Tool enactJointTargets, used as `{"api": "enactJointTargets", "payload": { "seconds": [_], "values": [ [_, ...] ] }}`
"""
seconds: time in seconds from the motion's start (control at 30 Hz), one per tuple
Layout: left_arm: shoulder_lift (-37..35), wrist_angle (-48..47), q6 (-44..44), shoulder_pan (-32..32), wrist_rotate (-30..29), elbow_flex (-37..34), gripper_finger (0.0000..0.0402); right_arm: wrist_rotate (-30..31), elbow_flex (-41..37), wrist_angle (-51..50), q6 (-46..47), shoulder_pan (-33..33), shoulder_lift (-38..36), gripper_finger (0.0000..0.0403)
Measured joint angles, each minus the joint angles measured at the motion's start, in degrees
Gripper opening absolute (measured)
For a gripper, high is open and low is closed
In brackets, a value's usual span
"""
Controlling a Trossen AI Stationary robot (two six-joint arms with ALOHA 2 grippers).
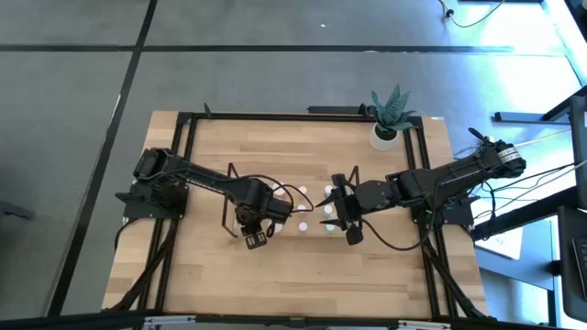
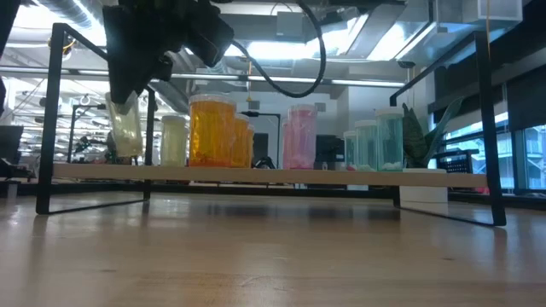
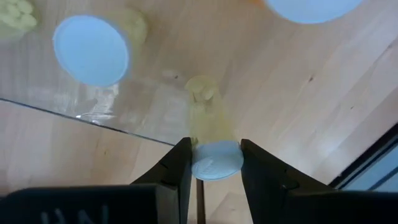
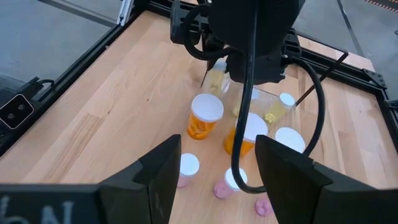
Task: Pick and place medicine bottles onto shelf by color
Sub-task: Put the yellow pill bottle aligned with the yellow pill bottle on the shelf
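Yellowish bottle (image 3: 211, 140), gripped by left claw (image 3: 216, 163)

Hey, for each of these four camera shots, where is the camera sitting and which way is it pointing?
High: above the table, looking straight down; both arms show.
Low: at tabletop height, looking level at the shelf; the left arm hangs at upper left.
Left wrist: looks down past the left end effector, shut on a yellowish bottle.
Right wrist: behind the open right end effector, facing the left arm over the bottles.
Shared: low and left wrist both show that held bottle.
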Motion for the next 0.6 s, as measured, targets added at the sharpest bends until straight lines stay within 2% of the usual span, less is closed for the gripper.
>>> {"api": "enactJointTargets", "payload": {
  "seconds": [0.6],
  "values": [
    [0.67, 2.12, 2.07, 1.07, -0.1, 0.09, 0.0101, 0.0, 0.0, 0.15, 0.0, -0.01, 0.02, 0.0207]
  ]
}}
